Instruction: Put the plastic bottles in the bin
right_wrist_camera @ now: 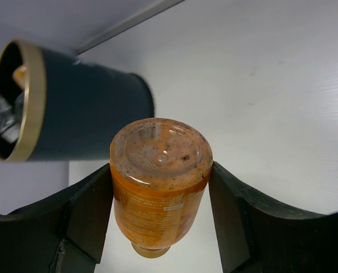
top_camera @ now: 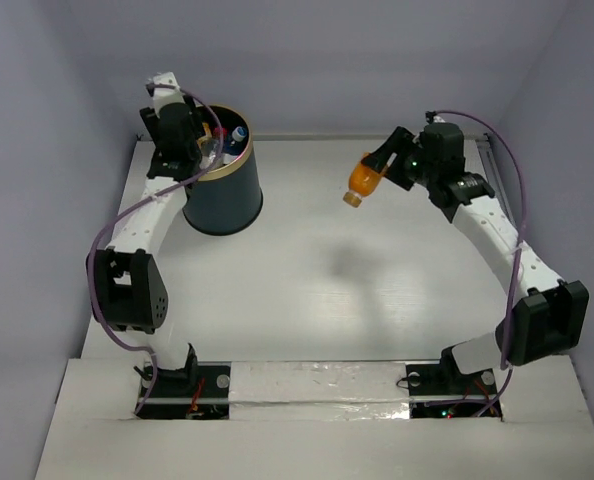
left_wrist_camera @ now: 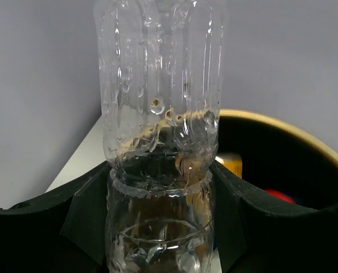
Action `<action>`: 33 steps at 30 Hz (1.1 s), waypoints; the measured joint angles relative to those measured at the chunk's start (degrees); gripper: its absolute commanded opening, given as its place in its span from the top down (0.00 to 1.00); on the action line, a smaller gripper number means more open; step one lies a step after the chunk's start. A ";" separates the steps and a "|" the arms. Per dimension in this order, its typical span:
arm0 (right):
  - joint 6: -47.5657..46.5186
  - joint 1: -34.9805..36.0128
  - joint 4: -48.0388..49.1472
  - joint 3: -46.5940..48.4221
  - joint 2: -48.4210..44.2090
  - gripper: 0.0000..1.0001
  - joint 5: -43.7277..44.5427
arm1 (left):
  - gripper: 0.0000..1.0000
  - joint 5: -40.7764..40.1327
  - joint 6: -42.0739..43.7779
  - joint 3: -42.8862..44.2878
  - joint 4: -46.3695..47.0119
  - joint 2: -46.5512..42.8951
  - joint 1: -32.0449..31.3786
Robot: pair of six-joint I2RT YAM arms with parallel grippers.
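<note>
The dark bin [top_camera: 223,196] with a gold rim stands at the back left and holds several bottles [top_camera: 237,134]. My left gripper [top_camera: 199,155] is over its left rim, shut on a clear plastic bottle [left_wrist_camera: 159,136] that stands up between the fingers [left_wrist_camera: 83,216]; the bin's rim [left_wrist_camera: 294,132] lies just behind it. My right gripper [top_camera: 385,160] is high over the table at the back right, shut on an orange bottle [top_camera: 362,178] held cap down. In the right wrist view the orange bottle [right_wrist_camera: 160,182] sits between the fingers [right_wrist_camera: 89,205], with the bin [right_wrist_camera: 89,114] far off to the left.
White table with grey walls at left, back and right. The bin stands close to the left wall. The arm bases are at the near edge [top_camera: 307,385].
</note>
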 measured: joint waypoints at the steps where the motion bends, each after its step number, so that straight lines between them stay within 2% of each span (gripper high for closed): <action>1: 0.22 1.97 0.28 0.61 -0.09 0.60 0.11 | 0.54 -1.40 1.14 -1.86 1.38 0.00 -0.85; 3: 0.57 5.51 0.52 2.12 0.04 0.60 0.46 | 0.48 -3.32 2.86 -4.63 4.52 0.00 -2.38; 5: 0.74 8.81 0.66 3.89 0.13 0.60 0.96 | 0.27 -4.83 4.17 -6.43 8.02 -0.02 -3.28; 6: 0.81 10.34 0.79 5.05 0.13 0.60 1.22 | 0.10 -5.60 4.52 -7.30 9.90 -0.11 -3.50; 8: 0.96 12.15 1.22 7.30 0.13 0.60 1.44 | 0.01 -6.67 4.57 -9.20 12.35 -1.11 -3.58; 15: 1.18 14.53 3.85 20.70 4.68 0.60 3.30 | 0.01 -6.34 -2.32 -9.79 9.01 -9.44 -3.93; 19: 1.33 17.14 6.91 28.70 10.91 0.60 4.52 | 0.01 -2.56 -7.98 -5.22 2.21 -15.93 -4.66; 24: 2.08 21.81 9.16 40.72 22.40 0.60 5.64 | 0.01 4.94 -17.29 -3.37 -6.84 -27.78 -5.05; 29: 1.77 25.94 9.33 58.55 37.48 0.58 7.34 | 0.01 9.40 -26.32 -7.04 -14.78 -40.65 -5.05; 33: 1.60 28.24 10.47 67.54 46.71 0.58 9.57 | 0.01 12.17 -31.06 -8.24 -22.08 -46.69 -5.05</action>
